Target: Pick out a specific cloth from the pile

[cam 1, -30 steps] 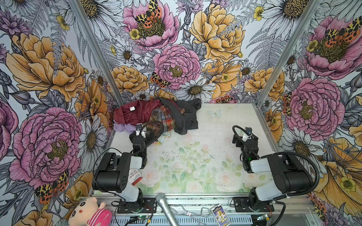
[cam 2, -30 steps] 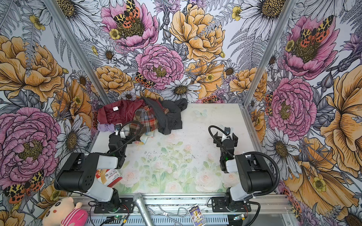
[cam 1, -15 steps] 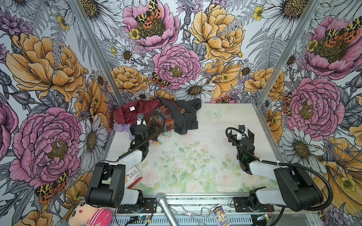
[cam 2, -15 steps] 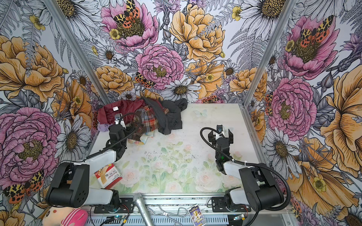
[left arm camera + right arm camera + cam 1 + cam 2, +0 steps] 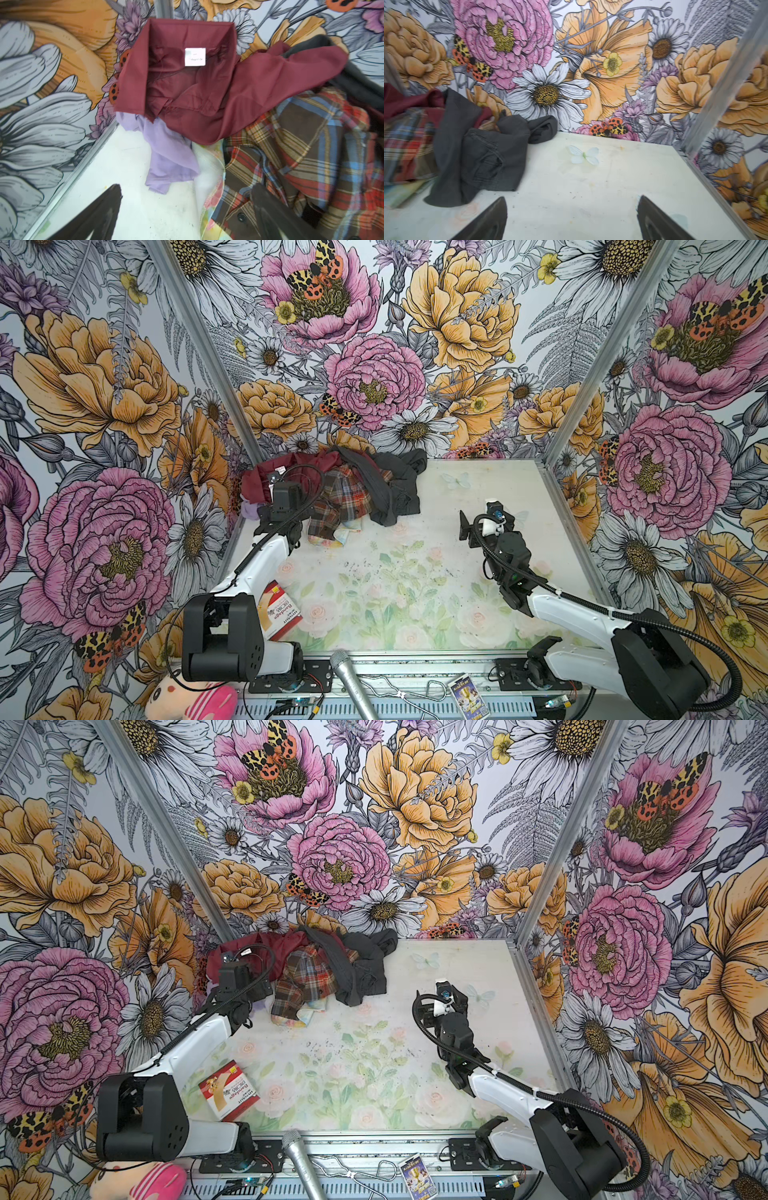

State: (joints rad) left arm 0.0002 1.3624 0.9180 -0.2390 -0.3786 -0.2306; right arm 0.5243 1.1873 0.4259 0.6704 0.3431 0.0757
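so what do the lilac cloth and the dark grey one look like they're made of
Lilac cloth: thin, soft, matte fabric, maybe light cotton or viscose; it lies in fine limp folds. Dark grey garment: heavier matte twill, possibly denim; stitched seams and a pocket show.

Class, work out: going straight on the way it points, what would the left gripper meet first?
Probably the lilac cloth, just ahead of the open left gripper; depth is unclear.

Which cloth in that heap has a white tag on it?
The maroon cloth: a white tag sits on it. The lilac cloth under its edge, the plaid cloth and the dark grey cloth show none.
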